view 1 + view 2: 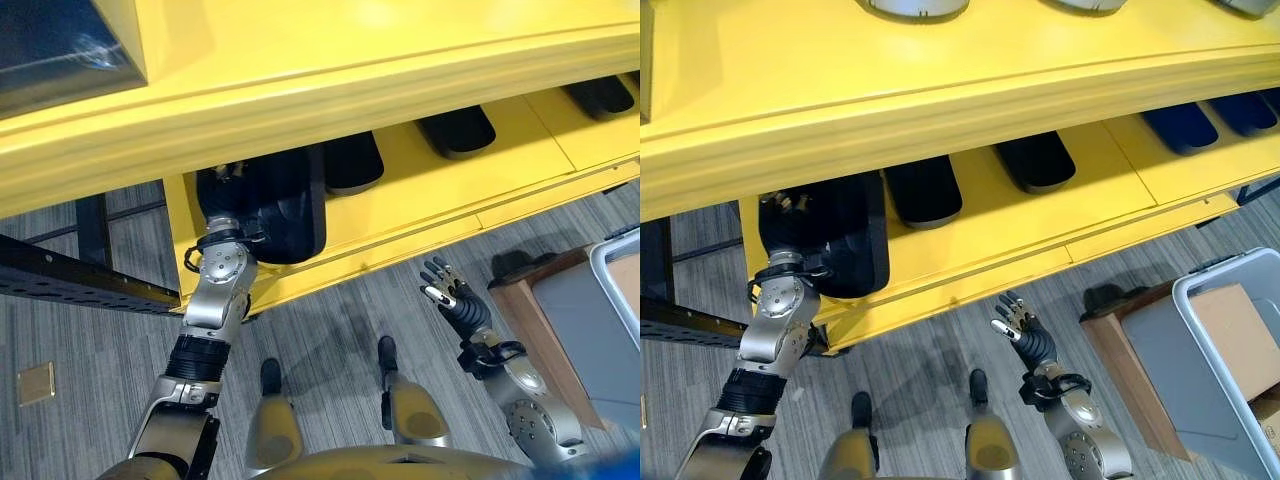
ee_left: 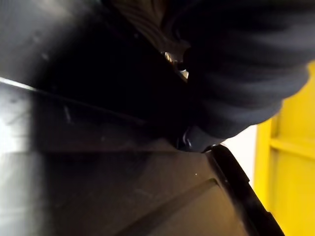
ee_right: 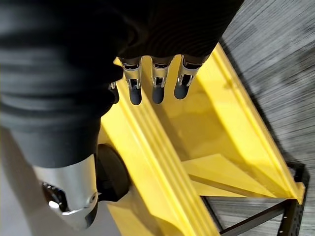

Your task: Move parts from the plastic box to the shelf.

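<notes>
Black moulded plastic part (image 1: pixel 275 215) was held over the yellow metal shelf (image 1: pixel 420 180), centre-left, by the left hand (image 1: pixel 228 205), probably seating it; fingers hidden, exact grip unknowable. Right hand (image 1: pixel 452 295) hovered lower right, fingers spread, empty.

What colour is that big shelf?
Bright yellow shelf, clearest in the right eye view.

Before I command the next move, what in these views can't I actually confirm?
- Left hand: its fingers are hidden behind the black part it holds over the lower shelf; exact grip unreadable in the eye views.
- Left wrist view: dark ribbed cover and part sit too close; the contact is not visible.
- Grey plastic box: cut off by the frame edge, so contents are mostly out of view.
- Right hand: open, holds nothing.
</notes>
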`<state>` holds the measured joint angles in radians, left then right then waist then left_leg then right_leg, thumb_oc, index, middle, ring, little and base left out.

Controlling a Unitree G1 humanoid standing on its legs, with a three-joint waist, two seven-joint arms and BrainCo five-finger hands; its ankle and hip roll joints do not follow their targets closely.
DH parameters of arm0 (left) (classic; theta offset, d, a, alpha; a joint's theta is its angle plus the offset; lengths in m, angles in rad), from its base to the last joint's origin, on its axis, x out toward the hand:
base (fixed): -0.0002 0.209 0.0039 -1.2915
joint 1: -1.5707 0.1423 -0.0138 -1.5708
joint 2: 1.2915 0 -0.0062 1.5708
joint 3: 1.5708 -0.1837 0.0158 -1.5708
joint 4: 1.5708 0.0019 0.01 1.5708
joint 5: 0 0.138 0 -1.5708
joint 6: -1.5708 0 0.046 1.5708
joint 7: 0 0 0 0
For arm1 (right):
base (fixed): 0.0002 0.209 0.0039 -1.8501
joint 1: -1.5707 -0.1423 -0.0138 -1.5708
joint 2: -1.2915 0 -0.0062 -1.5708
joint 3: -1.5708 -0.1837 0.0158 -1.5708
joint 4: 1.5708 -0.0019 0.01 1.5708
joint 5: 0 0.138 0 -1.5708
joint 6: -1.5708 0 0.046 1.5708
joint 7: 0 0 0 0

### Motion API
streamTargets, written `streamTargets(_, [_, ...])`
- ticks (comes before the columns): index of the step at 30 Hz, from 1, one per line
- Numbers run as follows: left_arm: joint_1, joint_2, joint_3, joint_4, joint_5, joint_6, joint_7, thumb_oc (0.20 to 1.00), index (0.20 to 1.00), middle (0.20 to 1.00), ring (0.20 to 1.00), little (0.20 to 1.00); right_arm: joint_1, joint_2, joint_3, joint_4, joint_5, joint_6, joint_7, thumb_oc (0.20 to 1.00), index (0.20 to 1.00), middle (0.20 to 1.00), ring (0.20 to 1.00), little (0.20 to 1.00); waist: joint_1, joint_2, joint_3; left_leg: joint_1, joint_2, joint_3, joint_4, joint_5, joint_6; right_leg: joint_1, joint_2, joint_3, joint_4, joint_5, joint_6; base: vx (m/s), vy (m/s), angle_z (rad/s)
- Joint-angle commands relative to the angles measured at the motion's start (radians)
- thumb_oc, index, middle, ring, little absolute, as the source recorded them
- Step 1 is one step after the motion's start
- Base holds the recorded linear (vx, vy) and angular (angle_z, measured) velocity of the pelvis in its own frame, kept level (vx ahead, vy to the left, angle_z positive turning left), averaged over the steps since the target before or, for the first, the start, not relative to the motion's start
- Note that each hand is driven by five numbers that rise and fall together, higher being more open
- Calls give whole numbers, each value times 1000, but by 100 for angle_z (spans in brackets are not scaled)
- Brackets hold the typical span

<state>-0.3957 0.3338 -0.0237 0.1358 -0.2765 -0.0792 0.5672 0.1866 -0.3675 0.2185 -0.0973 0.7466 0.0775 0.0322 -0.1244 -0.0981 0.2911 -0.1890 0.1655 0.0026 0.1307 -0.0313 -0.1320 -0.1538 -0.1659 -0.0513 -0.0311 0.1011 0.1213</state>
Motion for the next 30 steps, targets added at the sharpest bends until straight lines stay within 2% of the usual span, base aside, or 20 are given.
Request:
streamTargets(1, [-104,54,35,25,100,-63,80,200,200,200,200,200,-13,-33,2,-88,58,-79,-14,1000,1000,1000,1000,1000,-9,1,-19,-37,38,10,71,-29,8,-34,-40,-11,169,-159,25,-32,-3,-5])
streamTargets(7, [-140,91,49,75,93,-61,94,200,200,200,200,200,-22,-39,-1,-74,55,-88,-19,1000,1000,1000,1000,1000,-16,4,-11,-50,43,15,85,-29,3,-54,-37,-6,183,-160,27,-23,-2,-3])
streamTargets(18, [-270,179,19,200,-22,-60,57,200,200,200,200,200,-53,-52,21,-60,50,-74,-6,1000,1000,1000,1000,1000,-23,12,20,-126,36,2,156,-43,3,-118,-46,-1,239,-167,30,-37,7,0])
streamTargets(23, [-320,208,11,254,-126,-79,38,200,200,200,200,200,-81,-61,27,-55,48,-66,-9,1000,1000,1000,1000,1000,-21,21,42,-194,28,-20,250,-76,10,-181,-51,8,343,-202,27,-65,13,5])
streamTargets(25, [-341,227,3,300,-194,-86,17,200,200,200,200,200,-100,-59,34,-49,50,-62,-11,1000,1000,1000,1000,1000,-20,27,50,-244,20,-34,320,-100,17,-231,-61,11,425,-231,23,-69,9,13])
streamTargets(30, [-341,217,10,339,-306,-108,-3,200,200,200,200,200,-115,-53,49,-39,50,-58,-11,1000,1000,1000,1000,1000,-12,30,53,-320,9,-67,418,-134,24,-298,-76,14,543,-279,12,-57,-1,14])
